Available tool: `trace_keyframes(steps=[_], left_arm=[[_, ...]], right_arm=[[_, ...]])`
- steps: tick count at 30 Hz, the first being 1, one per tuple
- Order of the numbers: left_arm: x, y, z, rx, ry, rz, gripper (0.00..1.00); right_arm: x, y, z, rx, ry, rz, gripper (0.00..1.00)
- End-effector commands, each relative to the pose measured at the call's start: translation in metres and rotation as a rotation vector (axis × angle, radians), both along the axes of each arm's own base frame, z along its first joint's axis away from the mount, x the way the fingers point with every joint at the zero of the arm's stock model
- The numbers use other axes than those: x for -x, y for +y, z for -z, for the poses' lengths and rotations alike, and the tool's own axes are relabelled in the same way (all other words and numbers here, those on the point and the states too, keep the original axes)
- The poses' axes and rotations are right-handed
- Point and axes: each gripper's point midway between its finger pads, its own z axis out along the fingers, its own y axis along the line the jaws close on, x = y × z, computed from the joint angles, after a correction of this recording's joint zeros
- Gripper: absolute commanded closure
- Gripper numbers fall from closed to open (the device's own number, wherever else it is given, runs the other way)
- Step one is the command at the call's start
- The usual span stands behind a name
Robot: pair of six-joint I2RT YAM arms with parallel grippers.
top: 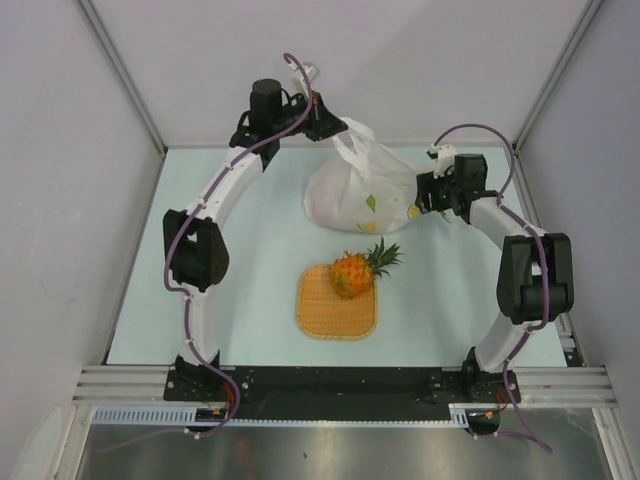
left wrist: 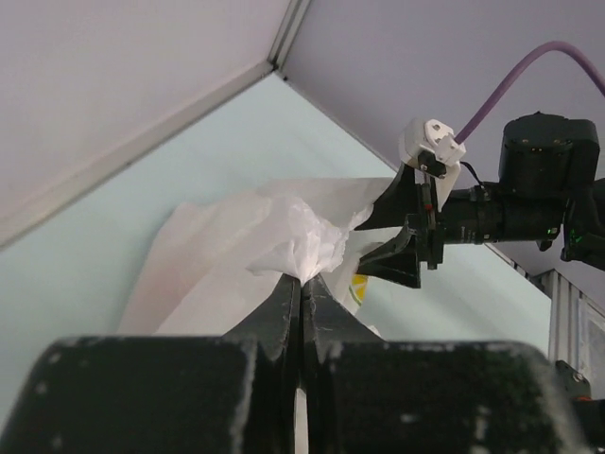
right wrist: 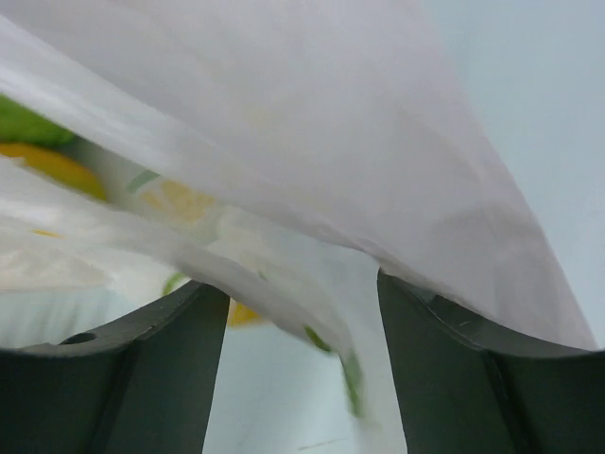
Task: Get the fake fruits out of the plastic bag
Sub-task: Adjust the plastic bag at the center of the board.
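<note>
Top external view: the plastic bag (top: 350,195) is seen at upper centre, pinched at its top by the closed jaws of the left gripper (left wrist: 302,281). Its film is straddled, apparently unclamped, by the wide jaws of the right gripper (right wrist: 302,284). The pineapple (top: 352,272) is laid on the woven mat (top: 322,312) below.

White arm links (top: 225,188), black joints (top: 195,250), purple cables (left wrist: 556,46), black left hand (left wrist: 302,280)

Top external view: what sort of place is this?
Probably a lab robot cell: plain panel walls, both arms bolted to a base rail, and props, a toy pineapple on a woven mat and a plastic bag.
</note>
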Motion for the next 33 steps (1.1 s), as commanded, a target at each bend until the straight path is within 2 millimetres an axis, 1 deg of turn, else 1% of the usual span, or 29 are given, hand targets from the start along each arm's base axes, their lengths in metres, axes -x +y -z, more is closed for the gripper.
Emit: trace_keyframes(steps=[1,2,3,4,5,7,8,9,10,11,12,13,14,15,16,17,18,19,20,21,22,24,25,27,29,30,31,32,33], left_arm=[[0.006,-0.002,-0.091,0.082,-0.279,0.048,1.0],[0.013,-0.003,-0.106,0.097,-0.317,0.06,1.0],[0.018,-0.005,-0.11,0.101,-0.325,0.071,1.0],[0.023,-0.007,-0.111,0.103,-0.322,0.083,1.0],[0.031,-0.007,-0.118,0.111,-0.322,0.096,1.0],[0.044,-0.011,-0.116,0.112,-0.309,0.134,1.0],[0.045,-0.012,-0.1,0.091,-0.27,0.139,1.0],[0.05,-0.014,-0.096,0.081,-0.257,0.142,1.0],[0.05,-0.015,-0.085,0.063,-0.224,0.14,1.0],[0.051,-0.015,-0.064,0.039,-0.165,0.133,1.0],[0.056,-0.017,-0.057,0.032,-0.139,0.141,1.0],[0.059,-0.017,-0.047,0.024,-0.11,0.144,1.0],[0.063,-0.017,-0.022,0.002,-0.043,0.142,1.0],[0.071,-0.015,-0.023,0.002,-0.036,0.144,1.0],[0.078,-0.013,0.001,-0.016,0.025,0.144,1.0],[0.083,-0.011,0.007,-0.015,0.043,0.141,1.0],[0.087,-0.009,0.011,-0.015,0.061,0.131,1.0],[0.093,-0.006,0.007,-0.007,0.063,0.123,1.0],[0.099,-0.004,0.018,-0.006,0.099,0.121,1.0],[0.103,-0.003,0.02,-0.005,0.109,0.125,1.0],[0.107,-0.002,0.022,-0.004,0.124,0.127,1.0],[0.111,-0.002,0.022,0.004,0.144,0.128,1.0],[0.111,-0.001,0.022,0.004,0.148,0.125,1.0],[0.114,0.0,0.018,0.008,0.148,0.127,1.0],[0.121,0.001,0.013,0.004,0.14,0.139,1.0],[0.123,0.002,0.012,-0.002,0.137,0.142,1.0],[0.126,0.004,0.017,-0.015,0.141,0.14,1.0],[0.129,0.007,0.019,-0.025,0.15,0.135,1.0],[0.132,0.011,0.015,-0.028,0.136,0.127,1.0]], right_arm=[[-0.038,-0.054,-0.055,0.074,-0.194,0.204,0.34],[-0.039,-0.063,-0.058,0.078,-0.2,0.24,0.34],[-0.038,-0.064,-0.06,0.075,-0.203,0.25,0.35],[-0.036,-0.081,-0.062,0.078,-0.198,0.293,0.35],[-0.032,-0.092,-0.068,0.072,-0.205,0.321,0.36],[-0.02,-0.107,-0.067,0.063,-0.186,0.358,0.38],[-0.013,-0.124,-0.076,0.055,-0.199,0.395,0.38],[-0.005,-0.131,-0.075,0.038,-0.188,0.42,0.38],[0.004,-0.138,-0.072,0.03,-0.168,0.436,0.39],[0.017,-0.146,-0.06,0.022,-0.133,0.46,0.39],[0.03,-0.164,-0.068,0.017,-0.145,0.507,0.4],[0.041,-0.169,-0.064,-0.002,-0.121,0.505,0.41],[0.054,-0.171,-0.054,-0.009,-0.087,0.502,0.41],[0.065,-0.177,-0.059,-0.022,-0.084,0.5,0.41],[0.078,-0.158,-0.056,-0.077,-0.041,0.403,0.4],[0.085,-0.146,-0.057,-0.116,-0.033,0.338,0.39],[0.093,-0.13,-0.064,-0.15,-0.041,0.263,0.38],[0.105,-0.096,-0.067,-0.237,-0.007,0.129,0.37],[0.112,-0.079,-0.072,-0.255,-0.007,0.054,0.36],[0.12,-0.063,-0.077,-0.276,0.001,-0.004,0.36],[0.127,-0.032,-0.086,-0.29,-0.011,-0.107,0.34],[0.133,-0.007,-0.095,-0.297,-0.025,-0.187,0.31],[0.139,0.015,-0.1,-0.306,-0.032,-0.257,0.3],[0.139,0.029,-0.105,-0.319,-0.041,-0.295,0.29],[0.133,0.039,-0.105,-0.328,-0.037,-0.308,0.32],[0.127,0.04,-0.109,-0.34,-0.048,-0.304,0.34],[0.122,0.042,-0.116,-0.346,-0.065,-0.311,0.37],[0.116,0.045,-0.117,-0.354,-0.065,-0.316,0.38],[0.11,0.047,-0.126,-0.362,-0.096,-0.318,0.4]])
